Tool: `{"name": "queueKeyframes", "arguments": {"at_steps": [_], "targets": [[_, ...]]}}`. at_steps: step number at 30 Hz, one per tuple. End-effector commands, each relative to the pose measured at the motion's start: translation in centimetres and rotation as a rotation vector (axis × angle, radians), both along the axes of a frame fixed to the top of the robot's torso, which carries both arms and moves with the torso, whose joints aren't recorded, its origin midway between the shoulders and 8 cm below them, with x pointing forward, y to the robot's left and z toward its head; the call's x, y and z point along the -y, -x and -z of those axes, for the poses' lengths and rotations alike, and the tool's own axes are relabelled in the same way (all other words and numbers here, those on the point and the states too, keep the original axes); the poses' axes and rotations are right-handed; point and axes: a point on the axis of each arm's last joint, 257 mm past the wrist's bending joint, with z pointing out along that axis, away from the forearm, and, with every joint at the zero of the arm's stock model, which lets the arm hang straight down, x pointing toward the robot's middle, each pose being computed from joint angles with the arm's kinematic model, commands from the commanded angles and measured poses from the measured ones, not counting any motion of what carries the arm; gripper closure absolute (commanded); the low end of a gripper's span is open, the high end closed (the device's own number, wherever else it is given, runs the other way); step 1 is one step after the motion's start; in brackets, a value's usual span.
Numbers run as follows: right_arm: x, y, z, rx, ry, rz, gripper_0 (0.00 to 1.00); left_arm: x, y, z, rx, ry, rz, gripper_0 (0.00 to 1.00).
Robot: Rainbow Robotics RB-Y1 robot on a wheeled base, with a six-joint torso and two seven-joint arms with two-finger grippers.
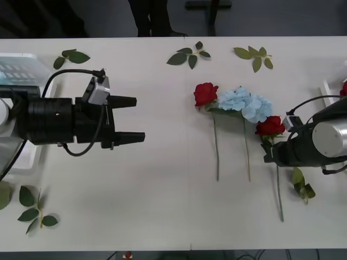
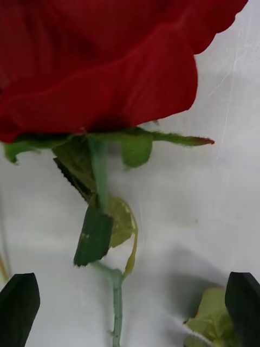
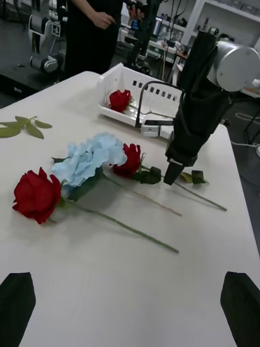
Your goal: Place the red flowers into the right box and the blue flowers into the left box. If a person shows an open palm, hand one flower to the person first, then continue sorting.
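White tabletop (image 1: 162, 179) is carrying the flowers; nearest, the right gripper (image 2: 130, 309) is hovering low with fingers spread wide and empty, straddling a red rose's (image 1: 269, 126) stem just below the head. Closing there risks catching the leaf, or dragging the touching blue hydrangea (image 1: 245, 103). Farther along, the left gripper (image 1: 130, 119) is moving open and empty before the left box (image 1: 21, 67), and the right box (image 3: 162, 97) is holding one rose

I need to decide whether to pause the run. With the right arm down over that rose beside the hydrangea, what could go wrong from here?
1. The right claw is open astride the rose stem, just below the leaves; closing may pinch a leaf instead.
2. That rose touches the blue hydrangea, so lifting could drag it.
3. The left claw hangs open over bare table, unable to steady anything.
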Motion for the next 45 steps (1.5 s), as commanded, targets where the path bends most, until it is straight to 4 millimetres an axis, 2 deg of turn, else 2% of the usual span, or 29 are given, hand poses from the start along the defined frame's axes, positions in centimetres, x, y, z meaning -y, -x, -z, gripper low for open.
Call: {"name": "queueKeyframes", "arguments": {"at_steps": [1, 4, 9, 14, 17, 20, 22, 23, 24, 25, 26, 27, 28, 37, 39, 45], "targets": [[0.6, -0.8, -0.7, 0.03, 0.043, -0.033, 0.0, -2.4, -0.6, -2.3, 0.037, -0.064, 0.001, 0.0], [0.6, -0.9, -0.5, 0.034, 0.057, -0.041, 0.0, -3.8, -1.0, -2.2, 0.058, -0.121, -0.007, 0.0], [0.5, -1.1, 0.0, 0.045, 0.096, -0.055, 0.0, -3.7, -0.7, -2.7, 0.054, -0.101, 0.004, 0.0], [0.2, -1.3, 0.1, 0.052, 0.1, -0.056, 0.09, -3.5, -0.7, -2.7, 0.048, -0.088, 0.0, 0.0], [0.1, -1.3, 0.3, 0.052, 0.096, -0.057, 0.19, -3.5, -0.8, -2.5, 0.048, -0.091, -0.004, 0.0], [-0.1, -1.4, 0.8, 0.053, 0.093, -0.059, 0.34, -3.3, -0.7, -2.7, 0.049, -0.083, -0.003, 0.0], [-0.2, -1.5, 1.0, 0.057, 0.091, -0.062, 0.38, -3.3, -0.8, -2.6, 0.049, -0.082, -0.005, 0.0], [-0.2, -1.5, 1.0, 0.059, 0.092, -0.064, 0.45, -3.2, -0.8, -2.7, 0.05, -0.081, -0.005, 0.0], [-0.2, -1.5, 1.1, 0.058, 0.092, -0.063, 0.58, -3.2, -0.8, -2.6, 0.049, -0.081, -0.005, 0.0], [-0.2, -1.5, 1.1, 0.058, 0.092, -0.063, 0.79, -3.2, -0.8, -2.6, 0.048, -0.082, -0.004, 0.0], [-0.2, -1.5, 1.1, 0.056, 0.09, -0.062, 0.91, -3.2, -0.8, -2.6, 0.048, -0.08, -0.005, 0.0], [-0.3, -1.5, 1.0, 0.057, 0.09, -0.062, 0.98, -3.2, -0.8, -2.7, 0.05, -0.08, -0.004, 0.0], [-0.3, -1.5, 1.1, 0.057, 0.088, -0.062, 1.0, -3.2, -0.8, -2.6, 0.048, -0.08, -0.005, 0.0], [-0.1, -2.0, 0.2, 0.076, 0.079, -0.057, 1.0, -3.2, -0.8, -2.6, 0.048, -0.082, -0.004, 0.0], [0.0, -2.4, -0.5, 0.093, 0.076, -0.056, 1.0, -3.3, -0.8, -2.6, 0.048, -0.084, -0.005, 0.0], [1.6, -2.7, -5.4, 0.141, 0.101, -0.056, 1.0, -3.3, -0.8, -2.5, 0.048, -0.085, -0.006, 0.0]]}}
